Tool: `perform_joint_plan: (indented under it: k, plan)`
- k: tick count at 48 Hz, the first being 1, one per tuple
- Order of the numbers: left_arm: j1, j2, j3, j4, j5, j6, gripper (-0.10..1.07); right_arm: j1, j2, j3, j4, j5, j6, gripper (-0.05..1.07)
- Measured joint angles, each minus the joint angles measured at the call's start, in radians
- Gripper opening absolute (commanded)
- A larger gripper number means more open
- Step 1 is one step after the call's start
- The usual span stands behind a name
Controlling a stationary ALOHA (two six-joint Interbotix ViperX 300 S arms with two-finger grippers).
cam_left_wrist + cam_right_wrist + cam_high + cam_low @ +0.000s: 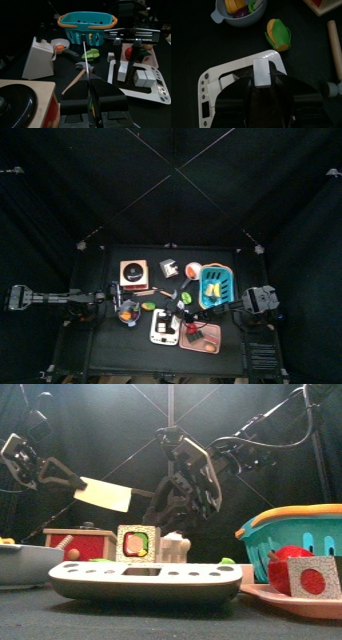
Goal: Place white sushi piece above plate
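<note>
The white sushi piece (pixel 262 69), a plain, smooth rectangular block, is being gripped between the jaws of the right tool (pixel 262 76), over the edge of the flat, dark-spotted white tray (pixel 228 75). The salmon-pink plate (pixel 214 343) is lying just beside that tray. The left tool (pixel 90 87) is being held closed, apart from the tray.
</note>
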Motion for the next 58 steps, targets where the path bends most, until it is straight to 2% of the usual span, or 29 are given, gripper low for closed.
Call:
perform_joint_plan:
  k: [5,9,16,23,31,38,45,52,58]
  plan:
    - [0.0,-0.002,0.0,0.0,0.0,0.0,0.34,0.0,-0.009,0.0,0.055,0.006,0.0,0.68]
    - [0.0,-0.002,0.0,0.0,0.0,0.002,0.34,0.002,-0.04,0.003,0.146,0.021,0.0,0.68]
    - [0.0,-0.002,0.0,0.0,0.0,0.002,0.34,0.021,-0.106,0.035,0.284,0.112,-0.002,0.68]
    - [0.0,0.0,0.0,0.0,0.0,0.002,0.34,0.092,-0.169,0.071,0.43,0.318,0.0,0.69]
    - [0.0,-0.002,0.0,0.0,0.0,0.002,0.34,0.21,-0.212,0.084,0.603,0.581,-0.002,0.69]
    - [0.0,0.0,0.0,0.0,0.0,0.0,0.34,0.288,-0.215,0.075,0.781,0.785,-0.003,0.69]
    - [0.0,-0.002,0.0,0.0,0.0,0.002,0.34,0.345,-0.198,0.035,0.925,0.934,0.006,0.69]
    - [0.002,0.0,0.0,0.0,0.0,0.002,0.34,0.383,-0.164,-0.014,0.997,1.04,0.015,0.69]
    - [0.0,0.0,0.0,0.0,0.0,0.002,0.34,0.391,-0.12,-0.04,1.026,1.063,0.023,0.69]
